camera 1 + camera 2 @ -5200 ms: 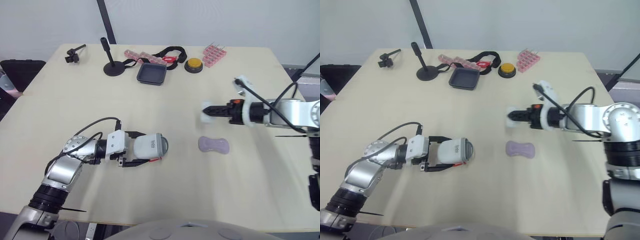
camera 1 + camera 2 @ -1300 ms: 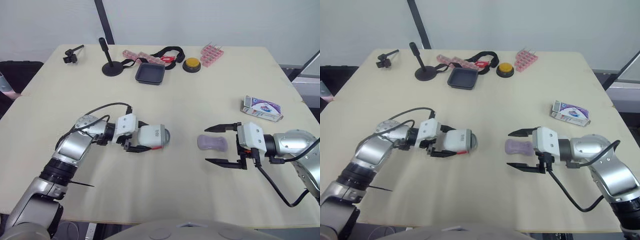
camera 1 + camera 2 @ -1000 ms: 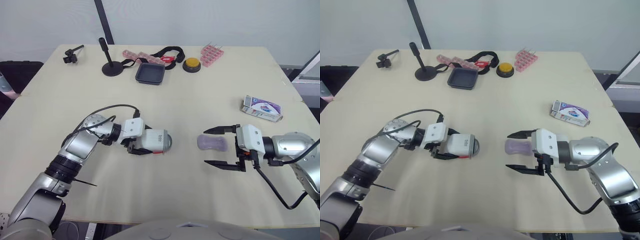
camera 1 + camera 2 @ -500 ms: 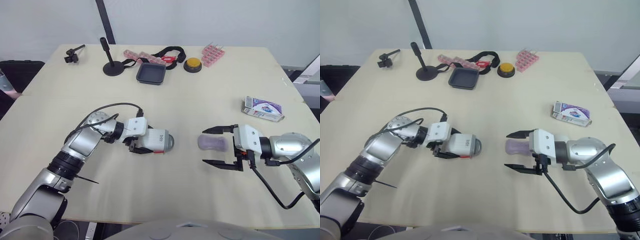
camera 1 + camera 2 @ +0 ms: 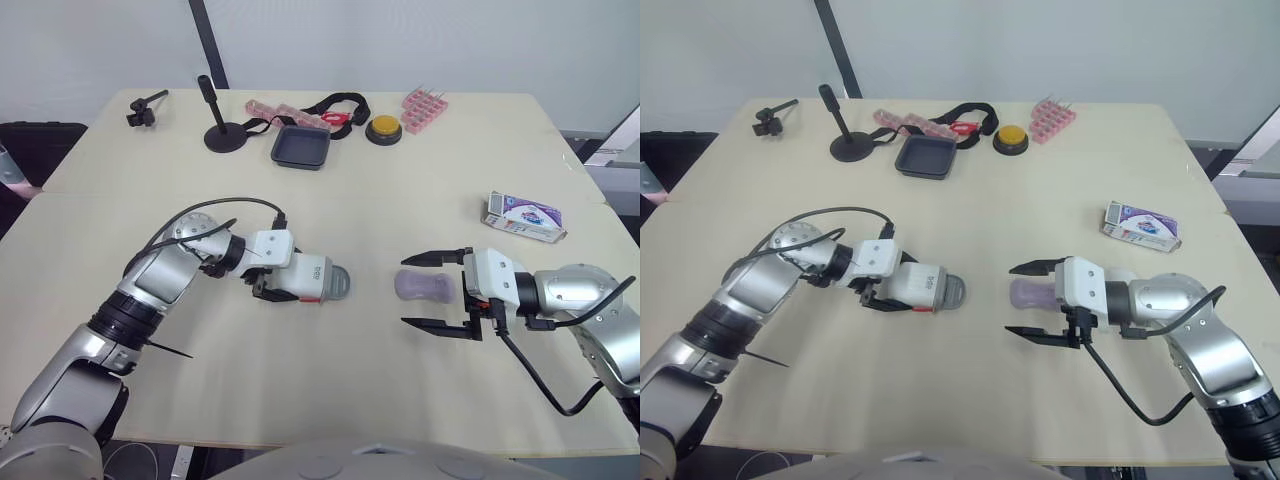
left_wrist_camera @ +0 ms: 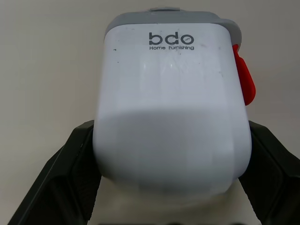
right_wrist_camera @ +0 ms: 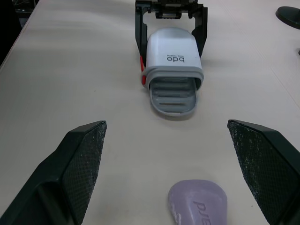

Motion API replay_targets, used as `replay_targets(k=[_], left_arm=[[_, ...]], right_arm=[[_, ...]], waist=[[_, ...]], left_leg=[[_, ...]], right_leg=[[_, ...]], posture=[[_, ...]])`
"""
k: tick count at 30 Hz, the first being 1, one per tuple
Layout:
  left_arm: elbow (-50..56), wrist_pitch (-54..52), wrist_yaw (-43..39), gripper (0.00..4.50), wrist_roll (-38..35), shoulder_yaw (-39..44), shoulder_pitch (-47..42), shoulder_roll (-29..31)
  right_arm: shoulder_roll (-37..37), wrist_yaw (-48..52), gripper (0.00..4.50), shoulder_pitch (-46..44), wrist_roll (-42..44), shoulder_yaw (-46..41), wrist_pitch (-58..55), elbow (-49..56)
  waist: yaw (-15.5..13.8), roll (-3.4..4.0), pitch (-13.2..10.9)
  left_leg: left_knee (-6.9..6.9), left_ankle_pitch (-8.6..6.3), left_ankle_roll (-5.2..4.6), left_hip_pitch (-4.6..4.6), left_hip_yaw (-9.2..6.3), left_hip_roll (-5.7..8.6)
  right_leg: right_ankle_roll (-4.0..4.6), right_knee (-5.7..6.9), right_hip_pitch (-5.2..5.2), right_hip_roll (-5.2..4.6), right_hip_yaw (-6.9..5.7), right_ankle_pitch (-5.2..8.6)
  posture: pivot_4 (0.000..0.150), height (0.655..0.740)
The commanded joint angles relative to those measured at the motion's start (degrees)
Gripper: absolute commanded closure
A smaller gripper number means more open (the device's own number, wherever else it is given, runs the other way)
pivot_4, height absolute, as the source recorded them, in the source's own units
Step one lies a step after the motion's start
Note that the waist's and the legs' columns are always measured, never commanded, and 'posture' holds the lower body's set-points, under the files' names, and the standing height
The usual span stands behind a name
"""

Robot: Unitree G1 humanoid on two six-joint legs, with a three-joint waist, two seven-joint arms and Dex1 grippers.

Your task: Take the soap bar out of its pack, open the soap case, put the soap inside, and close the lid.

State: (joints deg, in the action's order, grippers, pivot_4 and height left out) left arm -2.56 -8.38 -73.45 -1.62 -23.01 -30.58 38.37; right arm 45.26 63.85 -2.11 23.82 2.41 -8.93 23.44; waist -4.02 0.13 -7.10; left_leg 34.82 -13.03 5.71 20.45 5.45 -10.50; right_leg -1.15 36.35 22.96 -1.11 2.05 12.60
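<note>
My left gripper (image 5: 284, 280) is shut on the soap case (image 5: 308, 277), a white shell with a red latch (image 6: 244, 82) lying on its side on the table. The fingers (image 6: 70, 174) press both flanks of the case (image 6: 171, 108). A grey ribbed tray (image 7: 173, 95) sticks out of the case end that faces the soap. The purple soap bar (image 5: 424, 286) lies bare on the table to the right of the case. My right gripper (image 5: 404, 291) is open, one finger on each side of the soap (image 7: 198, 204), not touching it. The soap pack (image 5: 524, 216) lies at the right.
Along the far edge stand a black tray (image 5: 304, 146), a yellow button (image 5: 386, 128), pink racks (image 5: 428, 109), a black strap (image 5: 341, 104), a black stand (image 5: 222, 131) and a small clamp (image 5: 146, 104). The right table edge runs just past the pack.
The pack, held by my right gripper five seconds ago, now lies on the table. My left gripper has carried the case rightward toward the soap. The open right gripper came nearer to me and turned.
</note>
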Motion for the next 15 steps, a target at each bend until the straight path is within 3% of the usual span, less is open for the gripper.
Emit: replay_targets(k=[1, 9, 15], left_arm=[[0.8, -1.0, 1.3, 1.04, -0.3, 2.2, -0.4, 0.2], [2.5, -2.5, 1.3, 1.04, -1.2, 1.1, -1.1, -1.8], [4.5, -2.8, -0.3, 1.04, -2.4, 3.9, 2.2, 2.9]], right_arm=[[-0.3, -0.7, 0.04, -0.1, 0.0, -0.2, 0.0, 1.7], [-0.7, -1.0, 0.04, -1.5, -0.2, -0.1, -0.1, 0.9], [-0.9, -1.2, 0.04, -1.4, -0.4, 0.1, 0.0, 1.0]], waist=[[-0.1, 0.00, 0.0], [-0.3, -0.01, 0.0], [0.3, 0.00, 0.0]], left_leg=[[0.01, 0.00, 0.00, 0.01, 0.00, 0.01], [0.01, 0.00, 0.00, 0.02, 0.00, 0.04], [-0.09, 0.01, 0.02, -0.01, -0.01, -0.01]], right_leg=[[0.00, 0.00, 0.00, -0.01, -0.01, 0.00], [0.00, -0.01, -0.01, -0.05, -0.02, 0.00], [0.00, -0.06, -0.01, 0.03, -0.02, 0.00]], posture=[[0.150, 0.7400], [0.150, 0.7400], [0.150, 0.7400]])
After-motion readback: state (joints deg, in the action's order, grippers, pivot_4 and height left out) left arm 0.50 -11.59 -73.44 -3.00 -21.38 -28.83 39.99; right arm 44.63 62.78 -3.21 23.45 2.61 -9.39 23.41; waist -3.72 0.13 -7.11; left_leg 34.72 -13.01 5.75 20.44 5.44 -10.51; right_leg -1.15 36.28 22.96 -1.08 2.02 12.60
